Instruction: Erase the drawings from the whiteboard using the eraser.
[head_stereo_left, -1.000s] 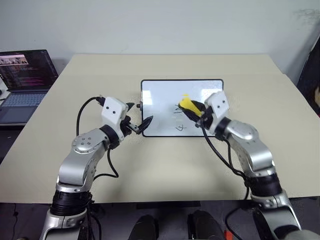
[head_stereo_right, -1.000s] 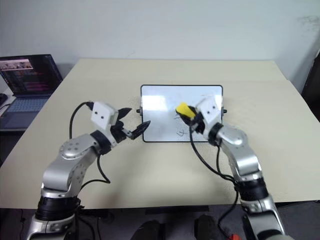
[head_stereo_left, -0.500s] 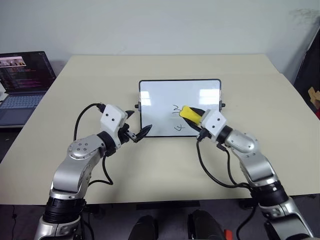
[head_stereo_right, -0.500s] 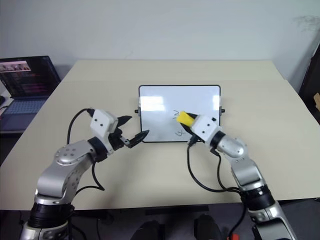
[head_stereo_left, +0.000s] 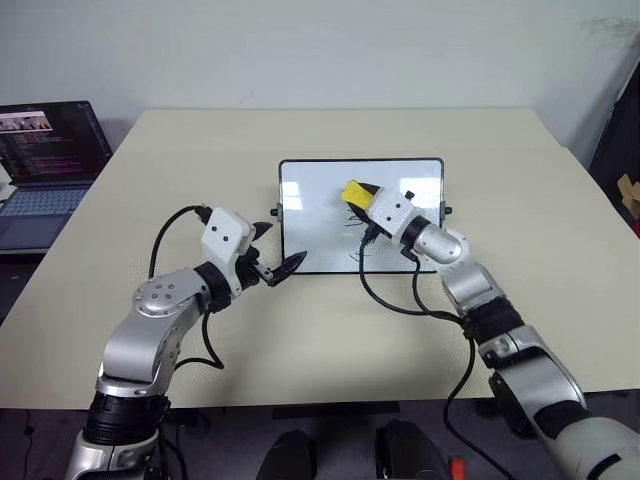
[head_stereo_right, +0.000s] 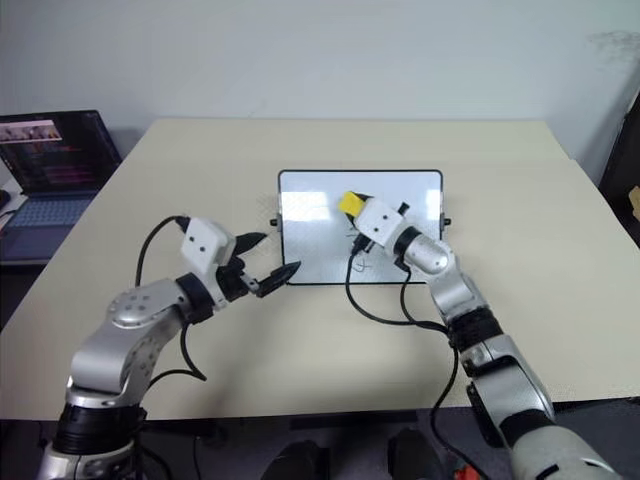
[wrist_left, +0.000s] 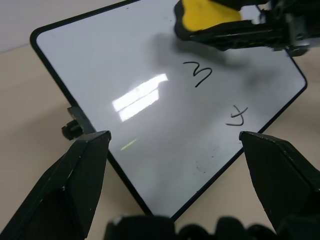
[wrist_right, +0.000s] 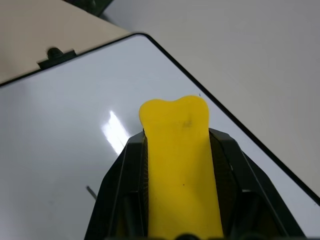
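At the far left, about nine o'clock from the whiteboard, an open laptop (head_stereo_left: 45, 170) sits beyond the edge of the beige table (head_stereo_left: 330, 330).

The left arm is bent at the elbow, forearm angled up across the table toward one o'clock. The left gripper (head_stereo_left: 272, 250) hovers just beside the whiteboard's near left corner, its two black fingers spread wide and holding nothing; in the left wrist view each finger (wrist_left: 70, 185) frames that corner of the board.

The whiteboard (head_stereo_left: 310, 190) lies flat at the table's centre, with a small black knob (wrist_left: 74, 129) on its short side. The drawings (wrist_left: 199, 76) sit about on its centre line: a "3" and, at about five o'clock from it, a "4" near the board's near edge.

The right arm reaches forward, its forearm stretched toward eleven o'clock over the board's right part, with a black cable (head_stereo_left: 400, 300) looping below it. The right gripper (head_stereo_left: 358, 196) is clamped on the eraser (head_stereo_left: 354, 192), whose yellow block juts out past the fingertips above the board, at about twelve o'clock from the "3". Whether it touches the surface cannot be told.
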